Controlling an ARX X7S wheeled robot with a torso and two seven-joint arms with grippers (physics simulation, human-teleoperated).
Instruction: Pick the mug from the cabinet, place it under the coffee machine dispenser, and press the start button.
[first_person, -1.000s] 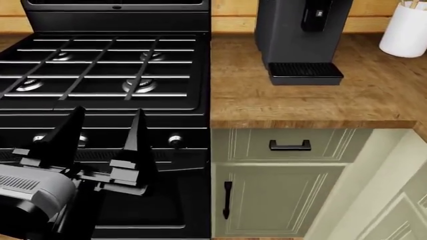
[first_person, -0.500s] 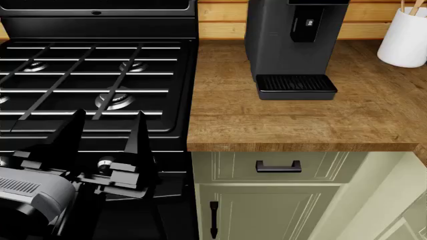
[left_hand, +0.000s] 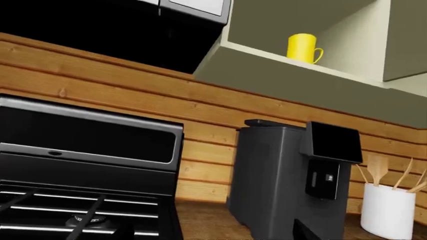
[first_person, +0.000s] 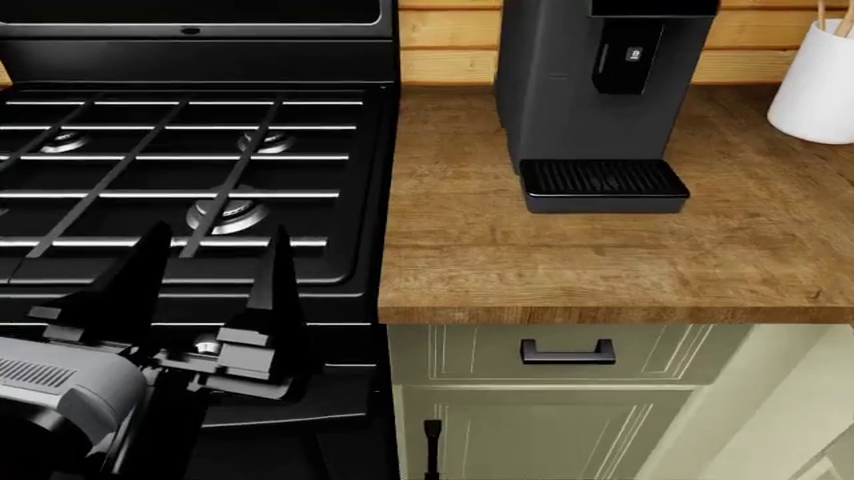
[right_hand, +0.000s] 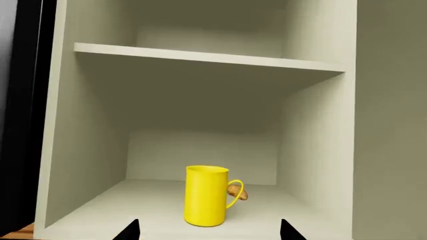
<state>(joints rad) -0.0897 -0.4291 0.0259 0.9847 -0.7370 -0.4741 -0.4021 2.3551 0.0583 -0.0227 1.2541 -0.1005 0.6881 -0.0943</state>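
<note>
Left gripper (first_person: 207, 290) spread wide over the front edge of the black stove (first_person: 187, 150), fingers upright and apart, holding nothing, touching nothing visible. Right gripper (right_hand: 208, 231) seen only as two dark fingertips (right_hand: 127, 231) at the edge of the right wrist view, set well apart, wider than the mug, nothing between them, not in contact with it.

No readable writing or brand anywhere; only a small pale icon on the start button (first_person: 635, 54), too small to make out.

Mug (right_hand: 206, 196) upright on the lower shelf of the open cabinet (right_hand: 313, 150), long axis vertical, mouth up, handle turned toward the cabinet's right wall in the right wrist view. Small brown object just behind the handle, unidentifiable. Coffee machine dispenser (first_person: 625, 55) above the ribbed drip tray (first_person: 603, 183) on the wooden counter (first_person: 534, 250); white crock (first_person: 814, 85) near the counter's far right.
</note>
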